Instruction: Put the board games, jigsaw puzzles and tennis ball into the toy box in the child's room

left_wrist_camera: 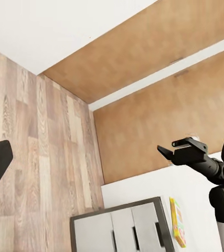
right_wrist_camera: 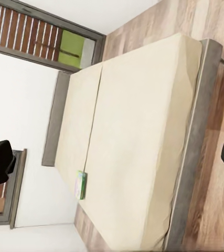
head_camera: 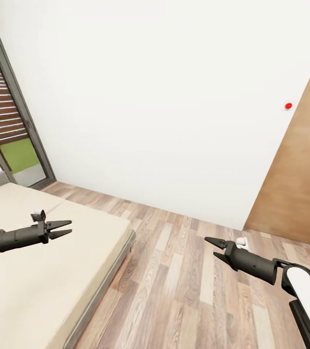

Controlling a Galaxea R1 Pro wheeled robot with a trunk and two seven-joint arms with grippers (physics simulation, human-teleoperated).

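A flat green board game box (right_wrist_camera: 81, 184) lies on the cream bed (right_wrist_camera: 138, 131), near its long edge away from the glass door. A flat yellow and orange box (left_wrist_camera: 178, 221) rests on top of a grey drawer unit (left_wrist_camera: 119, 231); I cannot tell whether it is a game or a puzzle. My left gripper (head_camera: 70, 227) hovers open over the bed (head_camera: 38, 286) with nothing between its fingers. Over the wooden floor, my right gripper (head_camera: 210, 246) is also open and holds nothing. It appears again in the left wrist view (left_wrist_camera: 167, 147).
A white wall (head_camera: 164, 106) with a small red dot (head_camera: 288, 105) stands ahead, and a brown wooden door (head_camera: 300, 184) is at the right. A glass door (head_camera: 14, 140) is at the left. Plank floor (head_camera: 184, 291) runs between bed and door. A small white part sits on my right gripper.
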